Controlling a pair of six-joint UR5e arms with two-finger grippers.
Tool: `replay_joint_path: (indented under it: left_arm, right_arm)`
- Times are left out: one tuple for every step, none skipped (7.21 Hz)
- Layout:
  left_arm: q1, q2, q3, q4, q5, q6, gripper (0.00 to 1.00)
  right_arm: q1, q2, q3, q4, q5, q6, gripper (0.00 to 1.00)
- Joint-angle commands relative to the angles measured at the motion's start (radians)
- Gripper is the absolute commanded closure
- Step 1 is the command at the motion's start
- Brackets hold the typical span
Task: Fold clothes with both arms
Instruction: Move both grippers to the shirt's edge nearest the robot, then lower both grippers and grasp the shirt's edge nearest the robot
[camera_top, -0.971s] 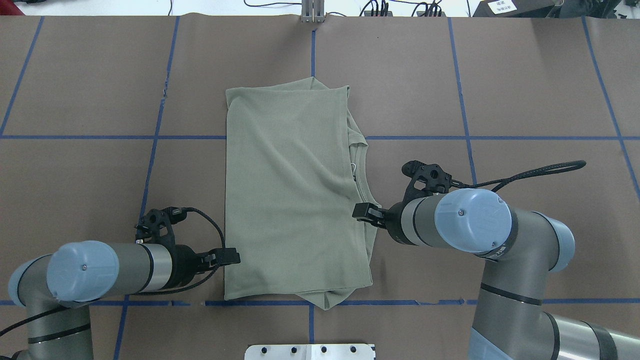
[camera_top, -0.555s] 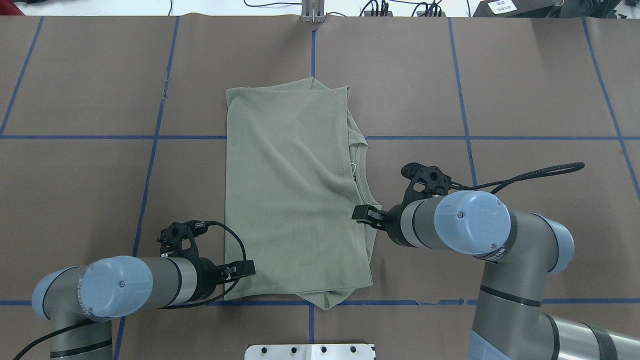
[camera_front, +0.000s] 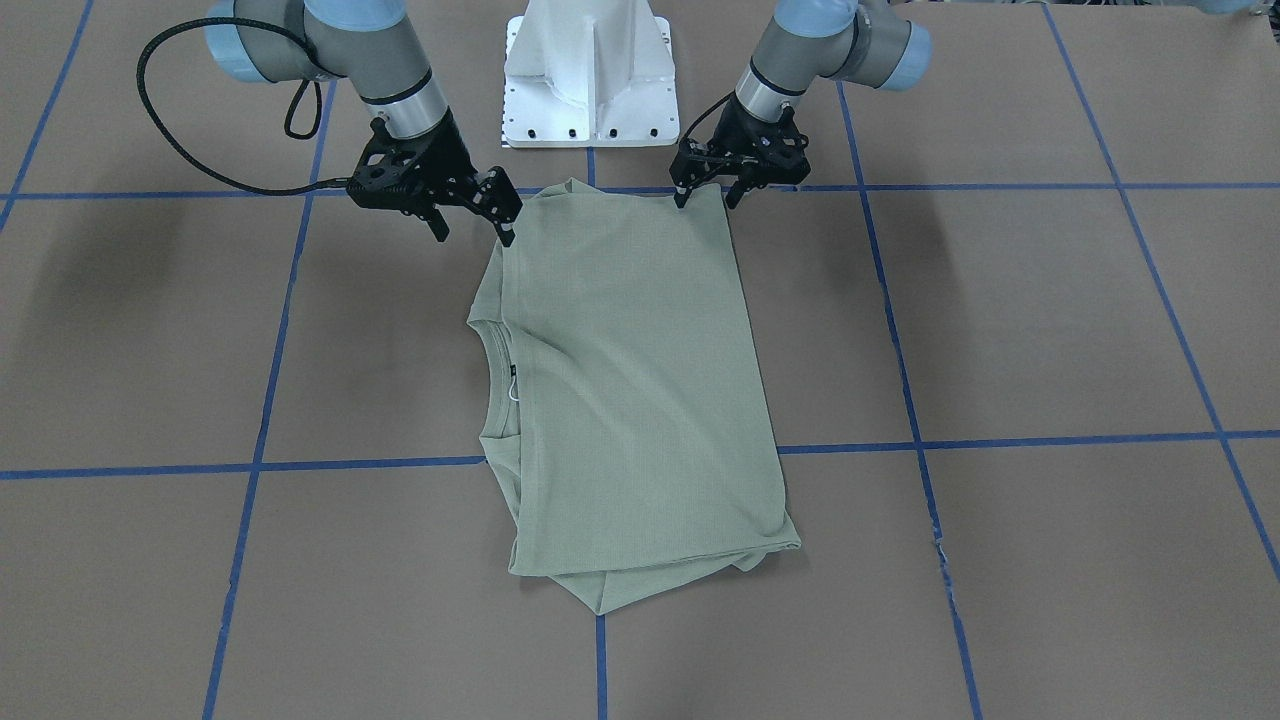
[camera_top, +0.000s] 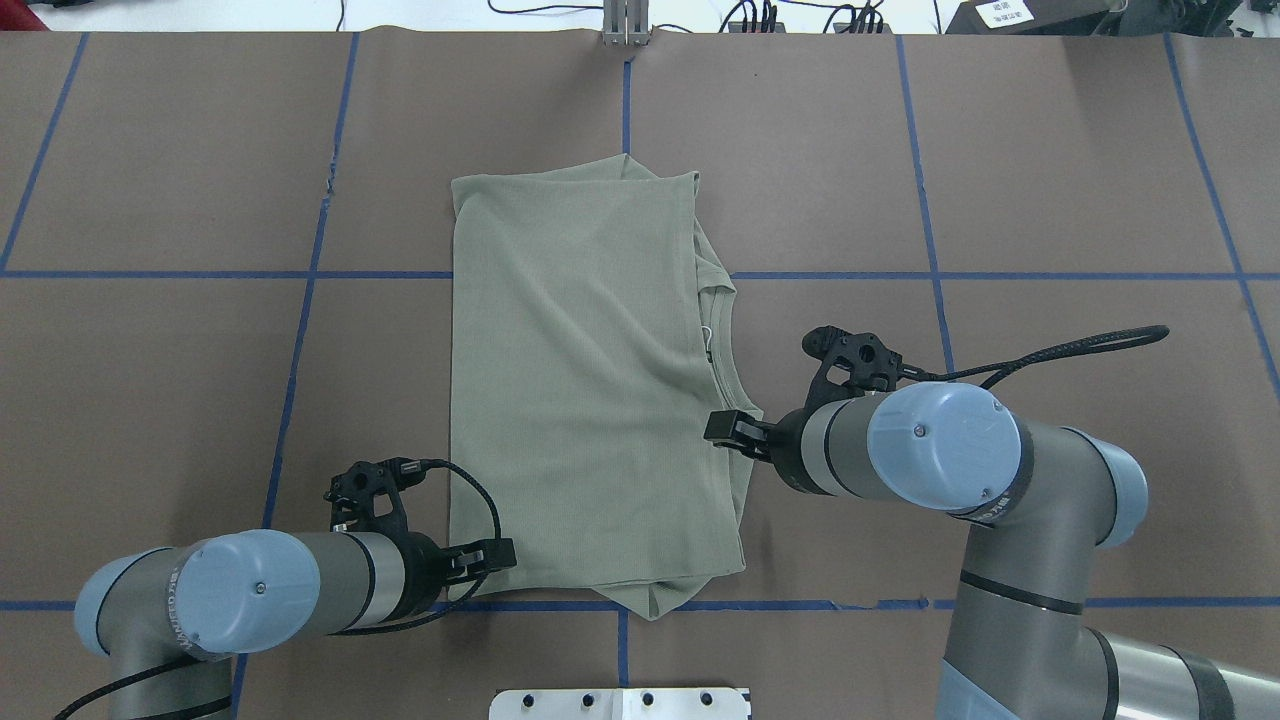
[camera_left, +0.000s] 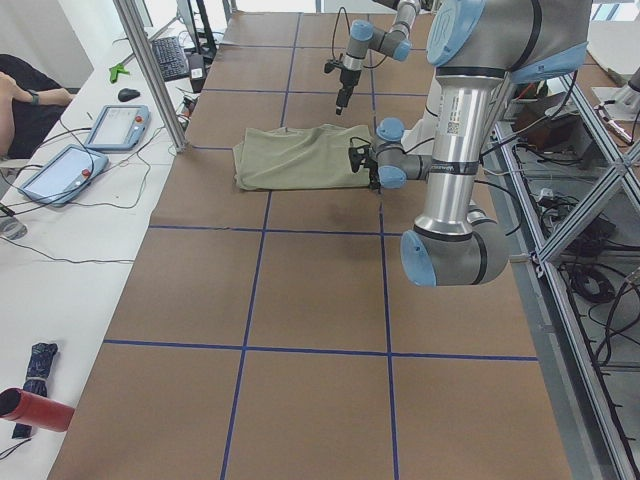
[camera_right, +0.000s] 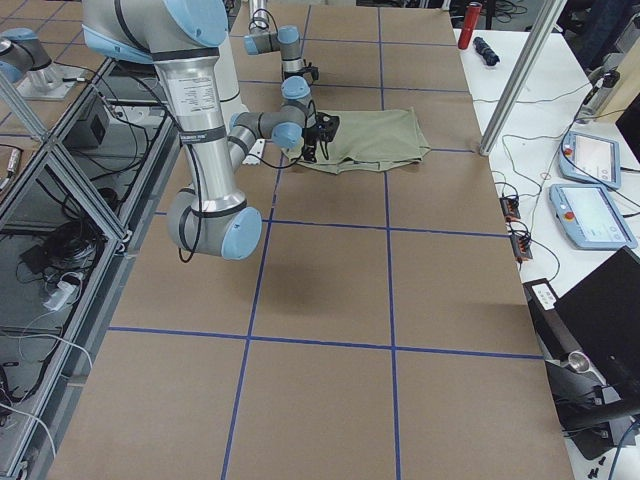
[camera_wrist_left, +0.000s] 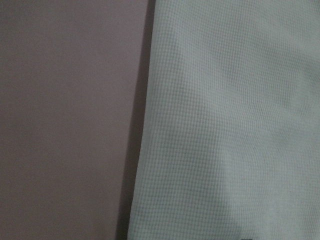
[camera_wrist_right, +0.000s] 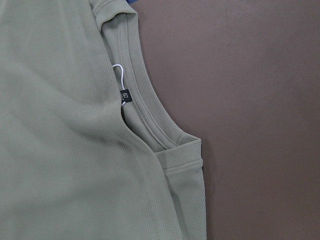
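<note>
The sage-green shirt (camera_top: 590, 400) lies folded into a long rectangle at the middle of the brown worktop (camera_top: 1050, 200). Its neckline (camera_wrist_right: 145, 115) opens toward the right edge, where the black label (camera_wrist_right: 126, 95) and white string loop (camera_wrist_right: 119, 72) show. The left claw (camera_front: 706, 200) stands at the shirt's near-left corner with its jaws apart. They seem to straddle the cloth's edge, and nothing is pinched. The right claw (camera_front: 475, 236) is at the near-right shoulder edge, just short of the neckline. Its jaws are also apart, and they hover above the cloth.

The knit looks light, soft and limp, so I judge it will sag between two holds and its stacked layers may slide over each other. The best hold is probably at the two near corners, pinched deep enough to catch every layer, including the tucked fabric that pokes out past the near edge. Both sides should then be lifted evenly.
</note>
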Motion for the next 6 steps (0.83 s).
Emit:
replay_joint_path:
  left_arm:
    - [0.004,-0.002,0.000,0.000,0.000,-0.002,0.11]
    - [0.004,-0.002,0.000,0.000,0.000,-0.012,0.23]
    - [0.004,-0.002,0.000,0.000,0.000,-0.031,0.55]
    - [0.004,-0.002,-0.002,0.000,-0.002,-0.031,0.93]
    - [0.004,0.000,-0.005,0.000,-0.002,-0.031,1.00]
    - [0.004,0.000,-0.014,0.000,-0.002,-0.031,1.00]
  right_arm:
    - [0.000,0.000,0.000,0.000,0.000,0.000,0.00]
    - [0.000,0.000,0.000,0.000,0.000,0.000,0.00]
    - [-0.002,-0.002,0.000,0.000,0.000,0.000,0.00]
    - [-0.008,-0.005,-0.002,0.000,-0.006,0.005,0.00]
    - [-0.040,-0.005,-0.002,0.000,-0.056,0.046,0.00]
    - [-0.064,-0.002,-0.002,-0.005,-0.090,0.130,0.00]
